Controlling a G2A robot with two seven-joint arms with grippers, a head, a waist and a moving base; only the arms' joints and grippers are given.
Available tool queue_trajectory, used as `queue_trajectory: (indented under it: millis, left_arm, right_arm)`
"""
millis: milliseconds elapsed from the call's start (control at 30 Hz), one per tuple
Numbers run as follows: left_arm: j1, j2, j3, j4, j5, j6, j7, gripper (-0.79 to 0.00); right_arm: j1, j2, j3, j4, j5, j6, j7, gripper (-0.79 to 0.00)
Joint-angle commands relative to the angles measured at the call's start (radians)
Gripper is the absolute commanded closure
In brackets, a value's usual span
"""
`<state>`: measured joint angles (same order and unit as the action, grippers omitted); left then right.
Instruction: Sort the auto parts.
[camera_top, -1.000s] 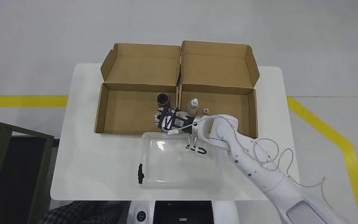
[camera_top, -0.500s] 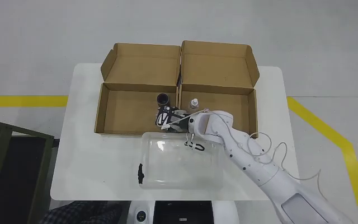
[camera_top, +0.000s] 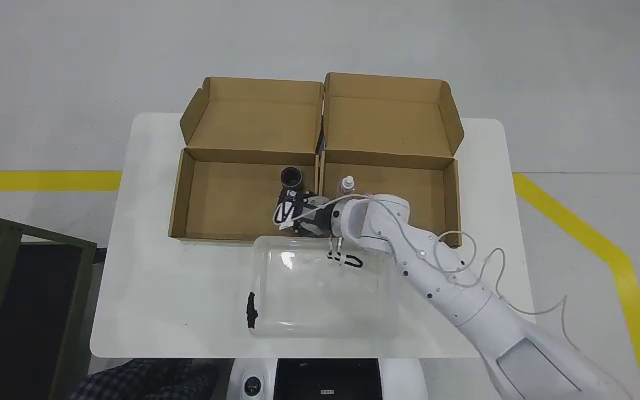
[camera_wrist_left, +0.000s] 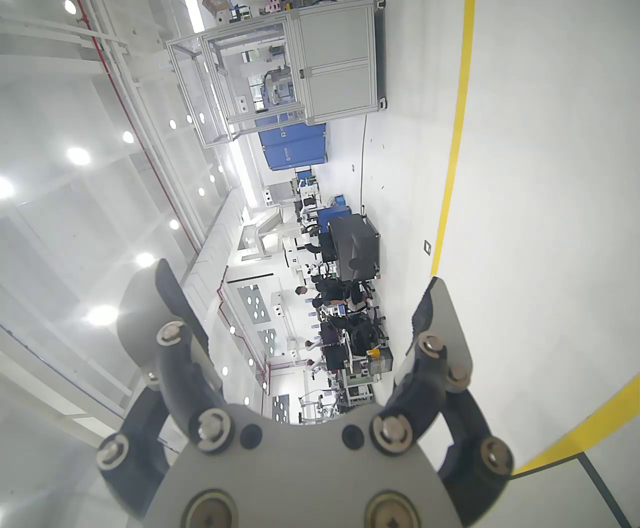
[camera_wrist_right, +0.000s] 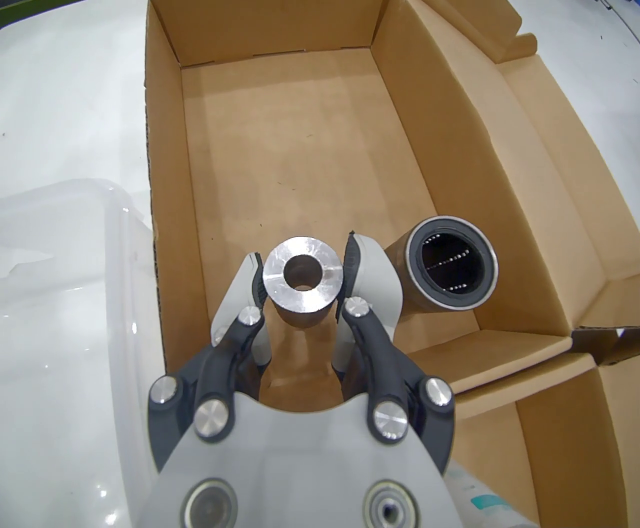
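Firmly held: metal sleeve, bored end facing the wrist camera; clamped between both fingers of the right gripper
Position of sleeve: over the floor of the left box; whether it touched the floor, not discernible
Right gripper: closed on the sleeve; stood at the left box's 4 o'clock corner, by the top view
Linear bearing: stood upright on its end in the same box; at 12 o'clock from the gripper; just beside one finger
Left gripper: fingers spread wide, nothing between; pointed away from the table
Right box: at 3 o'clock of the left box; one small bottle-shaped part near the shared wall
Clear bin: at 6 o'clock of both boxes; small black part at its 9 o'clock edge
Risk, judged: sleeve could tip and roll on release; cause, smooth round body on cardboard
Risk, judged: opening finger could nudge the bearing; cause, scant gap between them
Risk, judged: withdrawal could snag the box's front wall; cause, arm lay low across it
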<state>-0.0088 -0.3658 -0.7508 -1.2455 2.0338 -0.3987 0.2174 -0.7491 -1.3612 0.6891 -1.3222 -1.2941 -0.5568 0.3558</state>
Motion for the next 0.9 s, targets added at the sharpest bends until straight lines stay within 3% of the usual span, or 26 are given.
queue_trajectory:
  millis: [0, 267, 400, 867]
  left_arm:
    - [0.0, 0.0, 0.0, 0.0, 0.0, 0.0, 0.0, -0.785]
    - [0.0, 0.0, 0.0, 0.0, 0.0, 0.0, 0.0, -0.785]
    - [0.0, 0.0, 0.0, 0.0, 0.0, 0.0, 0.0, -0.785]
    - [0.0, 0.0, 0.0, 0.0, 0.0, 0.0, 0.0, -0.785]
  right_arm:
    - [0.001, -0.002, -0.001, 0.003, -0.002, 0.0, 0.003, -0.2]
    - [0.002, -0.008, 0.004, 0.012, -0.015, -0.005, 0.014, -0.246]
    - [0.001, -0.009, 0.009, 0.013, -0.021, -0.011, 0.022, -0.308]
    - [-0.028, 0.0, 0.068, -0.088, -0.03, -0.022, 0.01, -0.348]
